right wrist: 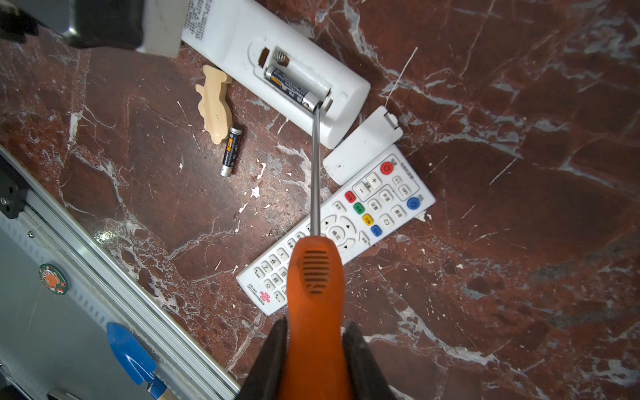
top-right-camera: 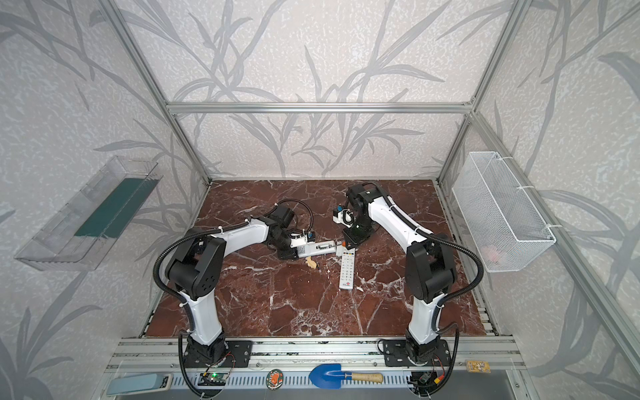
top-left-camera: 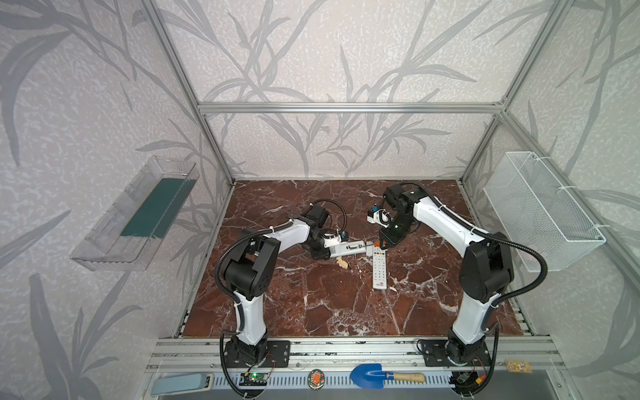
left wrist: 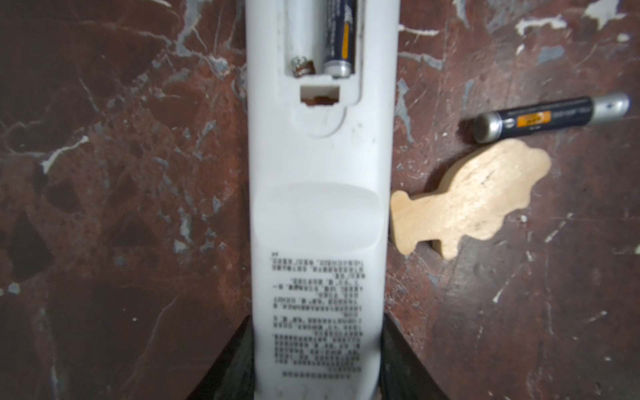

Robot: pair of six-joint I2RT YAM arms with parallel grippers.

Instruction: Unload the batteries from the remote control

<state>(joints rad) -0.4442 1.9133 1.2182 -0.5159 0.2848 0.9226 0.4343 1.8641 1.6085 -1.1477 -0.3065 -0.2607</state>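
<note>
Marble table (right wrist: 485, 242): left gripper (left wrist: 317, 363) clamps the remote (left wrist: 318, 214), right gripper (right wrist: 315, 346) pinches the screwdriver (right wrist: 315, 270); if I pry hard, the battery (right wrist: 294, 88) may fly.

1, 2, 4, + on keypad remote (right wrist: 346, 221)

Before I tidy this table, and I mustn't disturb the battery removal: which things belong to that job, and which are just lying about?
Job: open remote, held by left gripper; fitted battery; loose battery; battery cover; screwdriver in right gripper.
Lying about: second remote, wooden piece, blue trowel.
</note>
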